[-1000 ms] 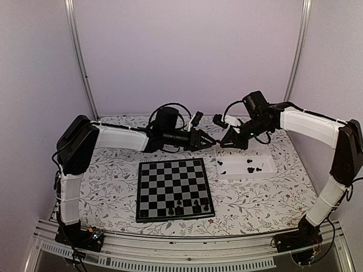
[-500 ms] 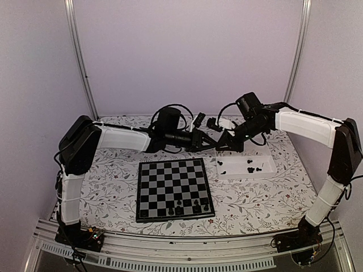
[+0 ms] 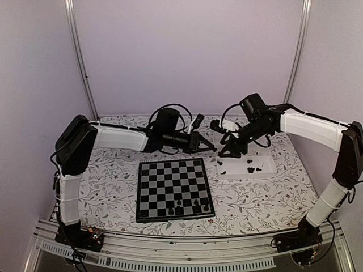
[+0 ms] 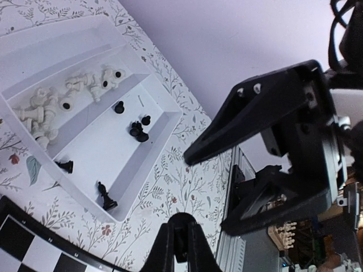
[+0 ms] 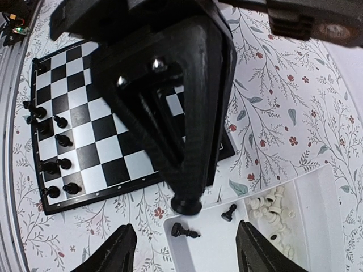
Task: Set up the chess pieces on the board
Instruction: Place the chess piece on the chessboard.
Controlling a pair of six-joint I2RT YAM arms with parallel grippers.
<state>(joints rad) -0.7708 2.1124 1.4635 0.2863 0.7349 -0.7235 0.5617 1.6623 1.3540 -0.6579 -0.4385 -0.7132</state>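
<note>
Chess pieces in tray, right pincer agape, left pincer seemingly closed.

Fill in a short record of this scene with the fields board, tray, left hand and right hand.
Board: black pieces stand on its near rows, towards the right.
Tray: right of the board; loose black pieces in one compartment, white pieces in the other.
Left hand: shut, between board and tray; any held piece unclear.
Right hand: open, above the tray's left end.
</note>
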